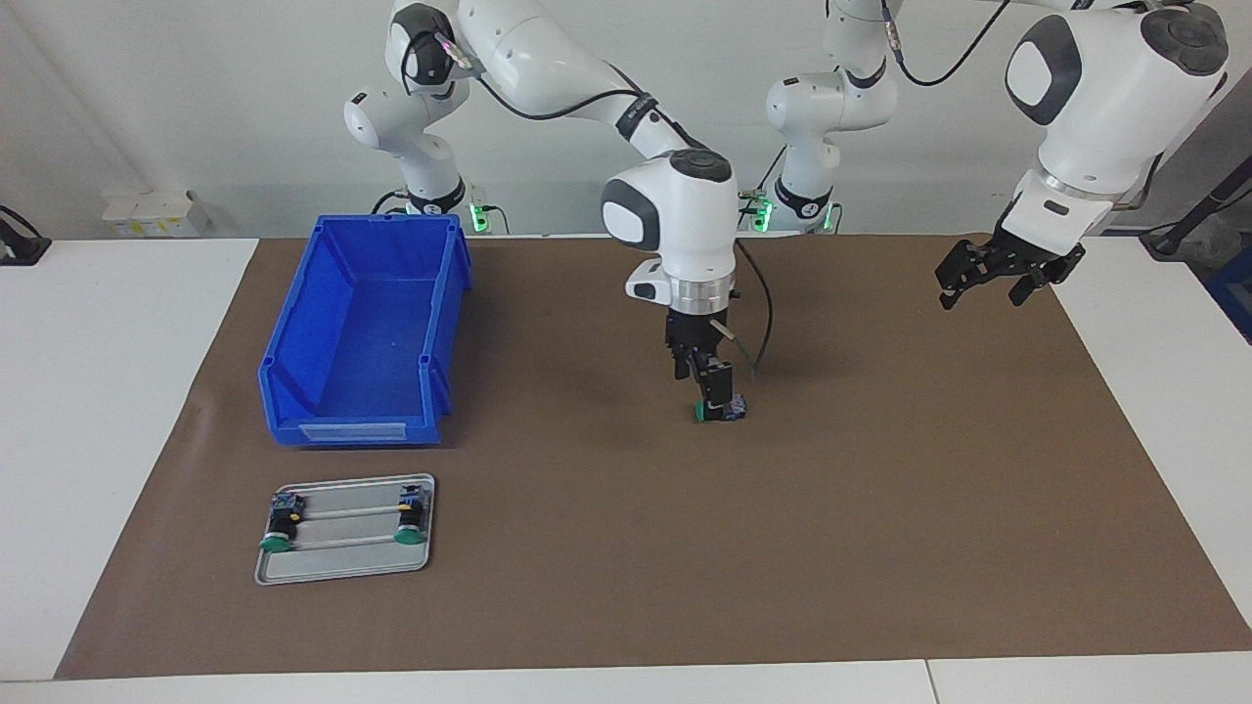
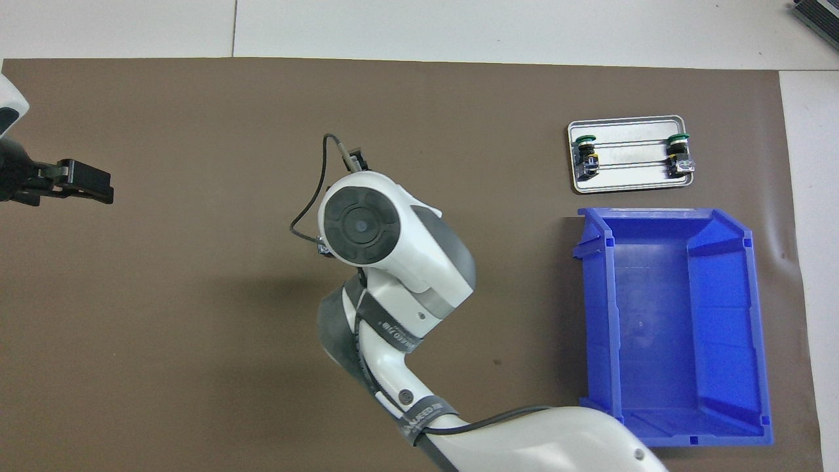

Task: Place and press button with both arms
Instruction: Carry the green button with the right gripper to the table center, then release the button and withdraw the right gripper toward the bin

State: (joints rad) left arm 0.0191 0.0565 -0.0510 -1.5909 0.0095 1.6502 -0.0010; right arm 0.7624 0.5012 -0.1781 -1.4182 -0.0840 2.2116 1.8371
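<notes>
1. Since my right gripper (image 1: 718,406) is well above mid-table, jaws open and clear of the button (image 1: 721,409) lying sideways, lifting won't drag it.
2. My left gripper (image 1: 1007,271) waits open and empty; a sideways button resists pressing.

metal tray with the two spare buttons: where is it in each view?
Facing view: the metal tray sits low, toward the view's left edge.
Overhead view: the tray sits high, toward the view's right edge.
Shared landmark: the blue bin beside it, nearer the robots.
</notes>
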